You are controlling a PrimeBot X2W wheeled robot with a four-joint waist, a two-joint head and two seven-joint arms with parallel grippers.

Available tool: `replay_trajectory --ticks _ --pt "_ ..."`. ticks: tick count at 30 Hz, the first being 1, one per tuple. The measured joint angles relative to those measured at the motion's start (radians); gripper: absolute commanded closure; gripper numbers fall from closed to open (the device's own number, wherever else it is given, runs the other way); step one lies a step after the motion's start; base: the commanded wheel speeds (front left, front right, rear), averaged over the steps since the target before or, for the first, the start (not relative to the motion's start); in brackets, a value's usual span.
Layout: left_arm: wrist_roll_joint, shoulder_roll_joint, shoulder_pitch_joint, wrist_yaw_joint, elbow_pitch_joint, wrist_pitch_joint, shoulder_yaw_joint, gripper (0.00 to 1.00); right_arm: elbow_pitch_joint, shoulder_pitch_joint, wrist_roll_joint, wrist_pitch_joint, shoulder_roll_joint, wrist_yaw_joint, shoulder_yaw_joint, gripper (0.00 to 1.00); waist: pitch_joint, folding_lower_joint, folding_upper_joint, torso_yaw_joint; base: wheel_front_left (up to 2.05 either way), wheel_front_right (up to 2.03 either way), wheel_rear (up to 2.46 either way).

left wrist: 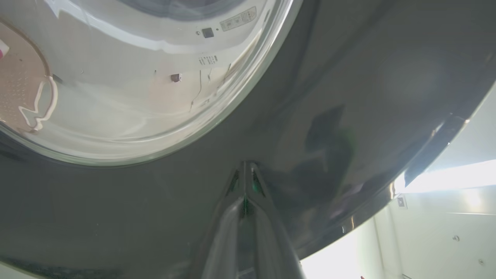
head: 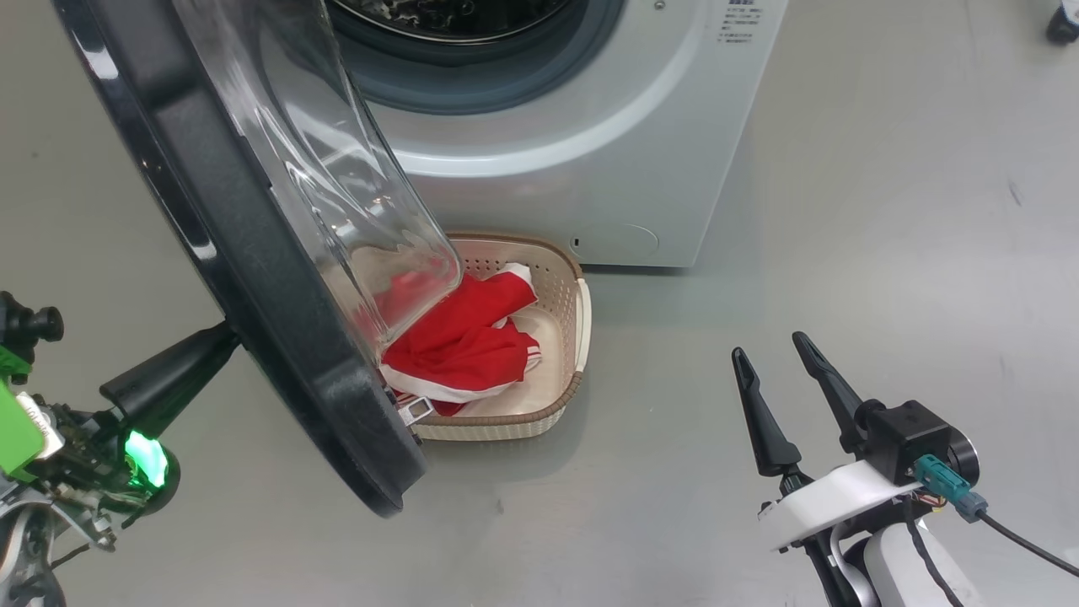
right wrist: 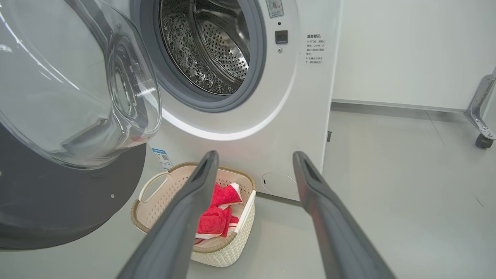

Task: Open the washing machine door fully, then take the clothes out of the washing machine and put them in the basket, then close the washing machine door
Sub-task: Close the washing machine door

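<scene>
The left gripper (head: pixel 215 341), fingers pressed together, touches the black ring of the open washing machine door (head: pixel 253 278). The right gripper (head: pixel 767 346) is spread wide, empty. The clothes (head: pixel 464 337) lie in the basket (head: pixel 506 428) before the washing machine (head: pixel 590 152).

printed notice (right wrist: pixel 314 48) on washing machine (right wrist: pixel 271 116), blue label (right wrist: pixel 162 157), both unreadable
</scene>
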Motion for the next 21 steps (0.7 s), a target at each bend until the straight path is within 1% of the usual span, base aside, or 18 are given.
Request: replay_trajectory --ticks 10,18,21 --pt "0.017 -0.011 -0.005 0.03 -0.026 0.0 -0.029 1.0 0.008 -0.015 0.02 -0.009 0.011 0.0 0.005 0.0 0.014 0.0 0.0 -0.089 0.0 0.0 0.0" --pt "0.027 -0.015 -0.032 0.053 -0.035 -0.001 -0.034 1.0 0.013 -0.033 0.032 -0.009 0.014 0.0 0.007 0.0 0.037 0.0 0.0 -0.151 0.0 0.0 0.0" --pt "0.027 -0.015 -0.048 0.069 -0.046 0.0 -0.051 1.0 0.013 -0.035 0.032 -0.01 0.015 0.0 0.007 0.0 0.049 0.0 0.0 -0.17 0.0 0.0 0.0"
